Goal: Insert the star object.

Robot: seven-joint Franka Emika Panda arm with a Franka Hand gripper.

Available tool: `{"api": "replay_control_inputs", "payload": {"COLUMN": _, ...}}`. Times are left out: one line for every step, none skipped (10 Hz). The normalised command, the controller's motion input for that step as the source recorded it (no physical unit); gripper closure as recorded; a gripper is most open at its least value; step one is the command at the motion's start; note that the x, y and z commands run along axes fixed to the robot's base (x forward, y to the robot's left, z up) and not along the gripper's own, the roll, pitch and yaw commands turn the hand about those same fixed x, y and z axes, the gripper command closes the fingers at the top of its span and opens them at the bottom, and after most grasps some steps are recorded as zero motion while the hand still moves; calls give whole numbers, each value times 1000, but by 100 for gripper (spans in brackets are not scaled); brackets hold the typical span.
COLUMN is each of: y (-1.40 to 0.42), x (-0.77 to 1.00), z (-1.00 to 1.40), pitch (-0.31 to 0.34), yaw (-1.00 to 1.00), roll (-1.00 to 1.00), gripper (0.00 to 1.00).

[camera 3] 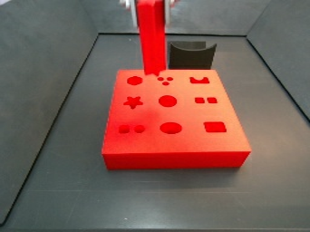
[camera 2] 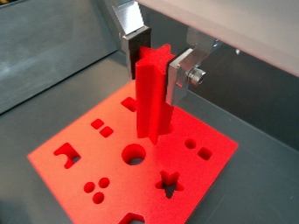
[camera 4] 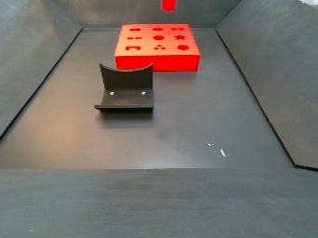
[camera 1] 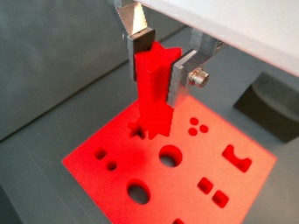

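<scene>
My gripper (camera 1: 160,59) is shut on the top of the star object (camera 1: 153,92), a long bright red peg with a star-shaped end, which hangs upright. It shows the same way in both wrist views (camera 2: 152,96). Its lower end hovers well above the flat red block (camera 1: 122,175) with shaped holes. In a side view the peg (camera 3: 150,36) is over the block's far edge, beyond the star hole (camera 3: 133,102). In a wrist view the star hole (camera 2: 170,184) lies apart from the peg's end. Only the peg's tip (camera 4: 169,5) shows in a side view.
The dark grey curved holder (camera 3: 190,53) stands just behind the red block (camera 3: 172,127); in a side view it (camera 4: 125,88) sits in front of the block (camera 4: 158,46). Dark sloping walls (camera 3: 61,109) enclose the grey floor (camera 4: 187,139).
</scene>
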Motion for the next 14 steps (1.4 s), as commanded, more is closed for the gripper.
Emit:
{"api": "replay_control_inputs", "payload": {"y": 34, "x": -37, "z": -517, "pitch": -99, "yaw": -863, "roll": -76, "gripper": 100}}
{"api": "replay_control_inputs", "payload": {"y": 54, "x": -251, "z": -217, "pitch": 61, "yaw": -797, "roll": 67, "gripper": 100}}
{"api": "replay_control_inputs", "payload": {"y": 0, "x": -240, "z": 0, "pitch": 337, "yaw": -549, "roll": 337, "gripper": 100}}
{"api": "replay_control_inputs", "payload": {"y": 0, "x": -257, "z": 169, "pitch": 390, "yaw": -489, "roll": 391, "gripper": 100}}
{"api": "replay_control_inputs", "payload": {"y": 0, "x": -249, "z": 151, "pitch": 387, "yaw": -489, "roll": 400, "gripper": 100}}
{"api": "replay_control_inputs", "payload": {"y": 0, "x": 0, "z": -114, "pitch": 153, "yaw": -451, "roll": 143, "gripper": 100}}
{"api": "replay_control_inputs", "payload": {"y": -14, "x": 0, "z": -117, "pitch": -29, "yaw": 0, "roll": 0, "gripper": 100}}
{"api": "replay_control_inputs", "payload": {"y": 209, "x": 14, "z": -446, "pitch": -103, "yaw": -174, "roll": -259, "gripper": 100}}
{"api": "replay_control_inputs", "payload": {"y": 223, "x": 0, "z": -326, "pitch": -59, "yaw": -206, "roll": -273, "gripper": 100}}
{"api": "replay_control_inputs", "payload": {"y": 109, "x": 97, "z": -237, "pitch": 11, "yaw": -97, "roll": -107, "gripper": 100}}
{"api": "replay_control_inputs", "payload": {"y": 6, "x": 103, "z": -317, "pitch": 140, "yaw": -120, "roll": -189, "gripper": 100}}
{"api": "replay_control_inputs", "payload": {"y": 0, "x": 11, "z": -191, "pitch": 259, "yaw": -191, "roll": -180, "gripper": 100}}
{"api": "replay_control_inputs", "payload": {"y": 0, "x": 0, "z": -66, "pitch": 187, "yaw": -71, "roll": -53, "gripper": 100}}
{"api": "replay_control_inputs", "payload": {"y": 17, "x": 0, "z": -171, "pitch": 229, "yaw": -106, "roll": -67, "gripper": 100}}
